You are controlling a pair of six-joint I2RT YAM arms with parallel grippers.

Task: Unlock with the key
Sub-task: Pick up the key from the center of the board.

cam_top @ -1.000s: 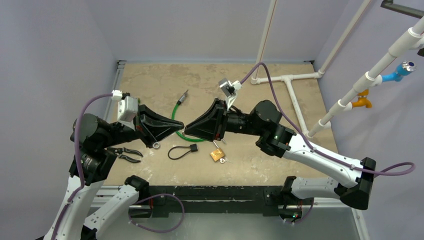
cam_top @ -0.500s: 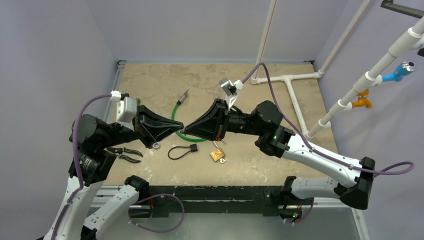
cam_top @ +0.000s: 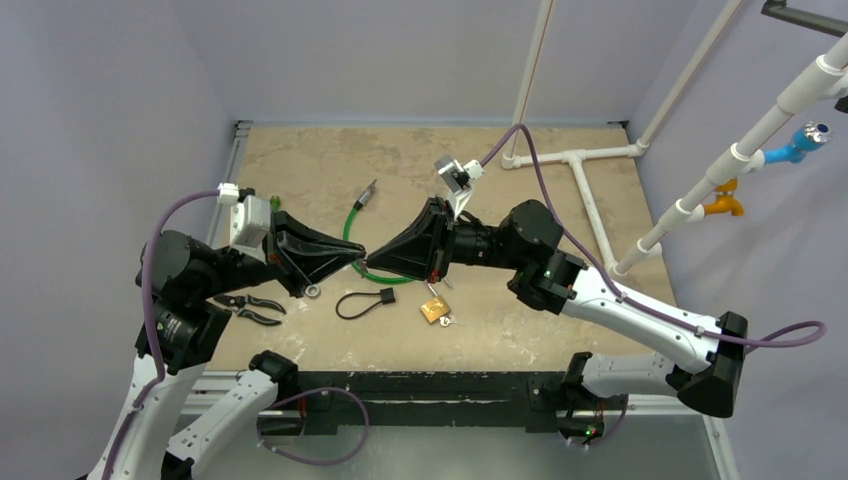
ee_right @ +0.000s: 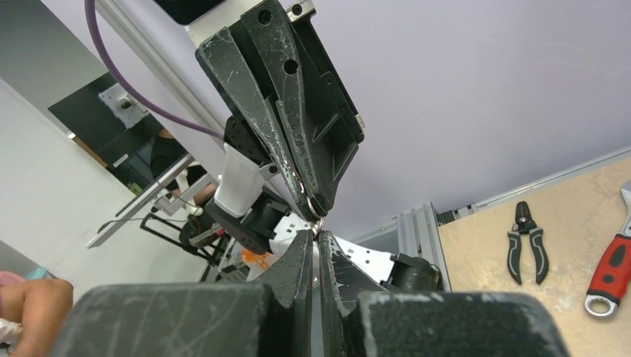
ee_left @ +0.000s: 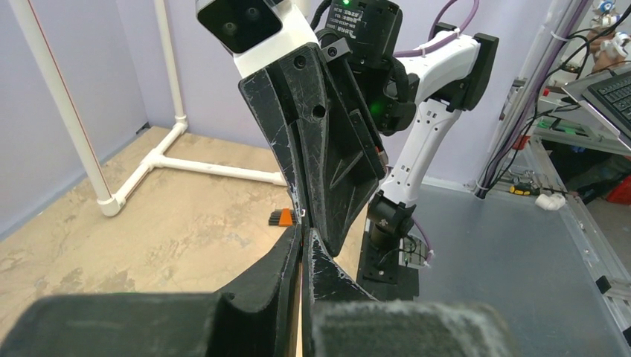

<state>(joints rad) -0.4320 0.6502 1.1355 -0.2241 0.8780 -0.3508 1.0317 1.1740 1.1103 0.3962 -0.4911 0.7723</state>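
Note:
My two grippers meet tip to tip above the middle of the table. The left gripper (cam_top: 357, 254) (ee_left: 303, 227) is shut, and a small metal key (ee_right: 317, 230) (ee_left: 304, 216) on a ring pokes out of its tip. The right gripper (cam_top: 369, 259) (ee_right: 315, 238) comes in from the opposite side with its jaws shut on the same key's ring. A brass padlock (cam_top: 434, 311) lies on the table below and to the right of the tips, with a small silvery piece (cam_top: 451, 321) beside it.
A black cable lock (cam_top: 362, 301) lies left of the padlock. A green cable (cam_top: 352, 225) curls under the grippers. Black pliers (cam_top: 250, 305) (ee_right: 527, 242) and a red-handled wrench (ee_right: 612, 274) lie near the left arm. White pipes (cam_top: 585, 190) run along the right side.
The right gripper's jaws have closed onto the key at the left gripper's tip. Both arms have shifted only slightly.

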